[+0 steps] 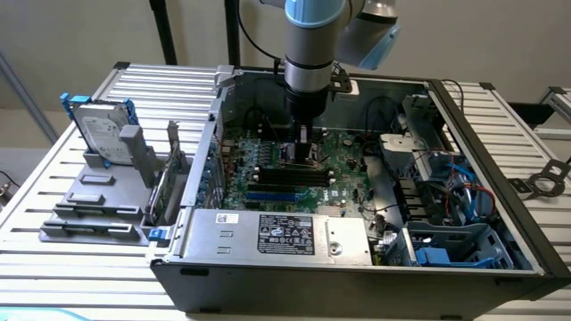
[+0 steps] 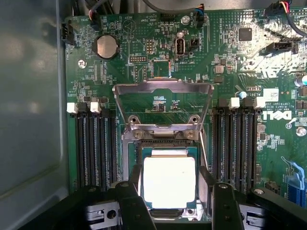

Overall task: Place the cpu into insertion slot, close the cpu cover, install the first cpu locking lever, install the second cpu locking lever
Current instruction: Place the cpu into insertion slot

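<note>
The gripper (image 2: pixel 170 173) is spread wide, its fingers (image 2: pixel 135 179) standing close on either side of the cpu (image 2: pixel 169 184). The cpu lies in the insertion slot (image 2: pixel 125 160). Behind it the cpu cover (image 2: pixel 163 87) stands tilted up over the green board (image 2: pixel 139 33).

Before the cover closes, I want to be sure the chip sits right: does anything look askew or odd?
Nothing stands out. The cpu lies square in the insertion slot, the cpu cover stands raised on its hinge, and the open gripper straddles the chip.
</note>
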{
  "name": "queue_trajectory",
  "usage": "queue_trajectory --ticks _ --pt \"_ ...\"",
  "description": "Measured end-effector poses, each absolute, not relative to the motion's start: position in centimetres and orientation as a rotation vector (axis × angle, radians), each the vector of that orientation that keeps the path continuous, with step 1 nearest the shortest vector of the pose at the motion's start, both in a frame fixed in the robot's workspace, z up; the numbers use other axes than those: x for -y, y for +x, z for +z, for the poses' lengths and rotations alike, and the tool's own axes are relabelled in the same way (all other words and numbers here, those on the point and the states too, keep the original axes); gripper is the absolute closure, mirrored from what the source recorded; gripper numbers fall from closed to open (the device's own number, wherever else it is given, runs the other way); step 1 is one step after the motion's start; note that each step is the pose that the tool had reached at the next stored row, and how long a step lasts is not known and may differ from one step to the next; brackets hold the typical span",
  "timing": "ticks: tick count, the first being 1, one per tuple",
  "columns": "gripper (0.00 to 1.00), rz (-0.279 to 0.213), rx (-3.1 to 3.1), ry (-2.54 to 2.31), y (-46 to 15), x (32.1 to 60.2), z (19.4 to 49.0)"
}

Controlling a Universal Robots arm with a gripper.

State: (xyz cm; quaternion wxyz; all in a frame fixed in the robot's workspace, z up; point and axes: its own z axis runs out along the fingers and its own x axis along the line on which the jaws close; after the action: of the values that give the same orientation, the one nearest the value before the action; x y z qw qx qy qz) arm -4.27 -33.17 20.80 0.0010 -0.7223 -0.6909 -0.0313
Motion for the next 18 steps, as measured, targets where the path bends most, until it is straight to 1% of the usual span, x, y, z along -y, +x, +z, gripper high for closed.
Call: queue_trajectory --ticks 10,18 --pt "0.45 -0.095 2.170 -2.269 -4.27 32.79 20.52" --pt "0.45 -0.080 2.178 -2.277 -4.27 32.65 20.31"
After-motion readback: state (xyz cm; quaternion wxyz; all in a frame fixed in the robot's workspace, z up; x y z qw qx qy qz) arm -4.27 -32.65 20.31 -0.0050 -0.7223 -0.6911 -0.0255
